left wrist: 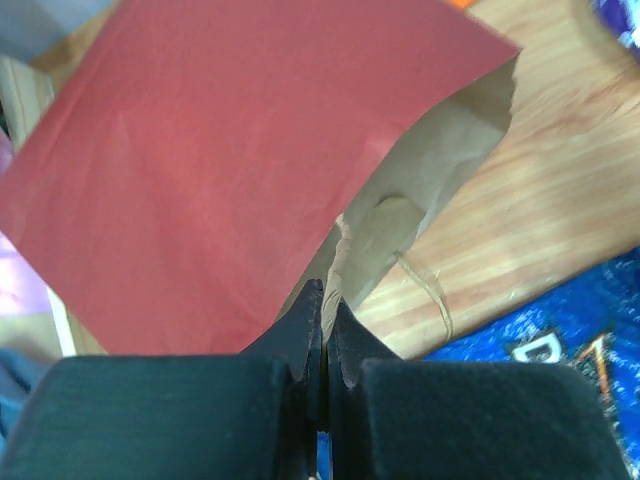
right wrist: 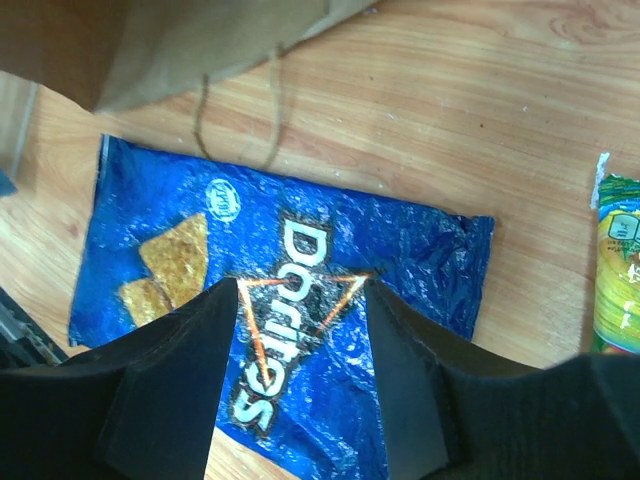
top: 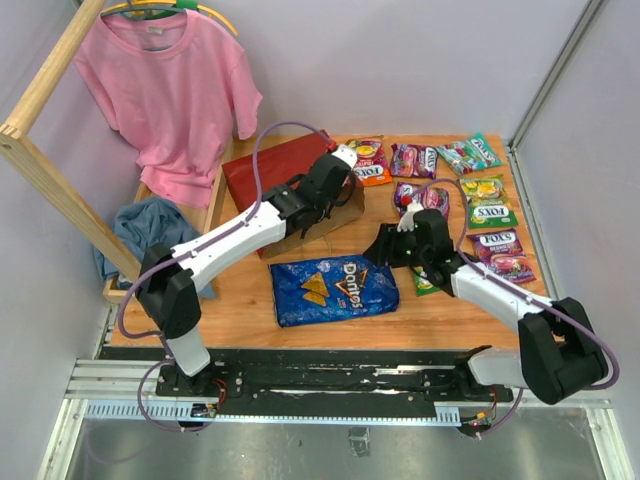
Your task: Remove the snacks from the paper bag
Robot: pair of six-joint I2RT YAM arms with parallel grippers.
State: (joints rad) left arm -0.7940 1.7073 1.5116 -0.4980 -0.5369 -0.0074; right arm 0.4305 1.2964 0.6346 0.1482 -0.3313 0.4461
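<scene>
Left gripper (left wrist: 323,300) is clamped tight on the twisted cord handle of the paper bag (top: 272,168) — the bag lies flat at eleven o'clock on the table (top: 240,310), mouth toward four. Right gripper (right wrist: 300,292) hangs with jaws apart over the Doritos bag (top: 335,288), at six o'clock from that mouth — Fox's packets (top: 490,214) spread out at two o'clock

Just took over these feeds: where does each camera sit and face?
Top: above and behind, looking down on the table; left arm and right arm show.
Left wrist: on the left arm, looking past the left pincer, shut on the bag's cord handle.
Right wrist: on the right arm, looking down through the open right pincer at the Doritos.
Shared: bag and Doritos, in all three.
</scene>
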